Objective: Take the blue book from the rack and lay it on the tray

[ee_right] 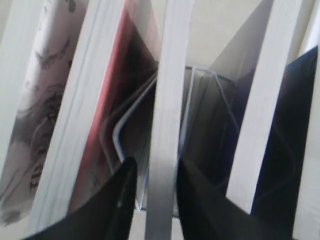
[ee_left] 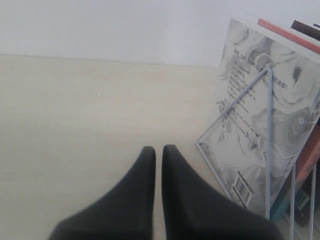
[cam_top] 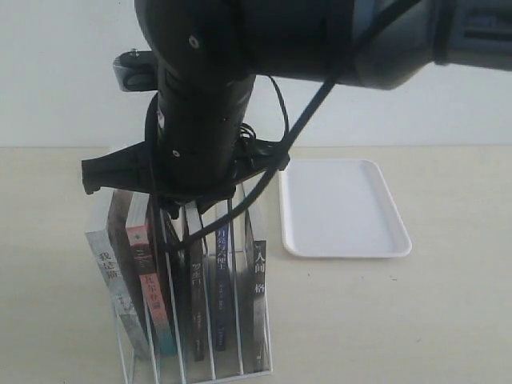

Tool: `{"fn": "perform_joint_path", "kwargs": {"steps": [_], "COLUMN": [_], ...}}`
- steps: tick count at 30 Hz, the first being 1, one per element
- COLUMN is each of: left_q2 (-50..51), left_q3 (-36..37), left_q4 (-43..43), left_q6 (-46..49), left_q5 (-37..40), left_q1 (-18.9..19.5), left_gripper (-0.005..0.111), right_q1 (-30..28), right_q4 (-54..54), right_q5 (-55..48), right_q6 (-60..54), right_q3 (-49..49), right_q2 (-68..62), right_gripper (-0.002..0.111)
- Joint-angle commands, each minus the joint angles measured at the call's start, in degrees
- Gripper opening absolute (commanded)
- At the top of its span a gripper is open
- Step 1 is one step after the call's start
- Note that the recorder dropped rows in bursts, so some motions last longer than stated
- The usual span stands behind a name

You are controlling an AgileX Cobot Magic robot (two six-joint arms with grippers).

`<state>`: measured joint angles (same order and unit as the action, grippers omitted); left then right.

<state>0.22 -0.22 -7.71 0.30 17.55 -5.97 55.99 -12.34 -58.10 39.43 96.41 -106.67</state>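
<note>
The blue book (cam_top: 222,272), a thin paperback with a dark spine and white characters too small to read, is standing upright in the rack (ee_left: 268,150). It is slotted between thin white wire dividers, with one black-spined book (cam_top: 196,304) on its left and another (cam_top: 258,304) on its right. The smooth white tray (cam_top: 344,210), rectangular with rounded corners and a low rim, is lying flat on the pale table (cam_top: 400,320) just right of the rack.

The bulky dark arm (cam_top: 208,80) is hanging over the rack and hiding the books' upper ends. The right gripper (ee_right: 155,165) is straddling one book's white page edge. Its black tapered fingers are standing apart with a gap showing on one side, so it is not clenching; which book this is cannot be told. The left gripper (ee_left: 159,149) is hovering over bare table left of the rack, its fingers lying almost together on nothing, near a marble-patterned cover (ee_left: 295,100) that the frame is cutting off.
</note>
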Motion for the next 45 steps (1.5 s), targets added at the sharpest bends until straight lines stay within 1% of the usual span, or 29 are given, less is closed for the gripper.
{"fn": "perform_joint_path", "kwargs": {"steps": [1,6,12,16,23,31,38,39,41,43,45], "left_q2": [-0.22,-0.22,-0.22,-0.22,-0.22,-0.22,-0.22,-0.22,-0.22,-0.22,-0.22], "left_q3": [0.22,0.22,0.22,0.22,0.22,0.22,0.22,0.22,0.22,0.22,0.22], "left_q4": [0.18,0.18,0.18,0.18,0.18,0.18,0.18,0.18,0.18,0.18,0.18], "left_q6": [0.23,0.23,0.23,0.23,0.23,0.23,0.23,0.23,0.23,0.23,0.23], "left_q5": [-0.05,-0.05,-0.05,-0.05,-0.05,-0.05,-0.05,-0.05,-0.05,-0.05,-0.05], "left_q1": [0.06,0.06,0.06,0.06,0.06,0.06,0.06,0.06,0.06,0.06,0.06], "left_gripper": [0.004,0.004,0.004,0.004,0.004,0.004,0.004,0.004,0.004,0.004,0.004], "right_q1": [-0.01,-0.01,-0.01,-0.01,-0.01,-0.12,-0.12,-0.12,-0.12,-0.12,-0.12], "right_q4": [0.21,0.08,-0.82,-1.80,-3.82,-5.30,-6.65,-6.90,-7.22,-7.32,-7.32], "right_q5": [-0.37,-0.25,-0.01,-1.93,-6.70,-6.38,-5.06,-5.06,-5.16,-5.16,-5.16], "right_q6": [-0.58,-1.00,-1.00,-0.76,-0.49,-0.41,0.02,0.02,0.31,0.31,0.31], "right_q3": [0.24,0.34,0.34,0.34,0.23,0.23,0.23,0.23,0.23,0.23,0.23], "right_q2": [0.21,2.66,9.17,11.75,9.85,5.62,5.38,5.36,5.36,5.36,5.36], "right_gripper": [0.047,0.046,0.045,0.045,0.045,0.045,0.045,0.045,0.039,0.029,0.021]}}
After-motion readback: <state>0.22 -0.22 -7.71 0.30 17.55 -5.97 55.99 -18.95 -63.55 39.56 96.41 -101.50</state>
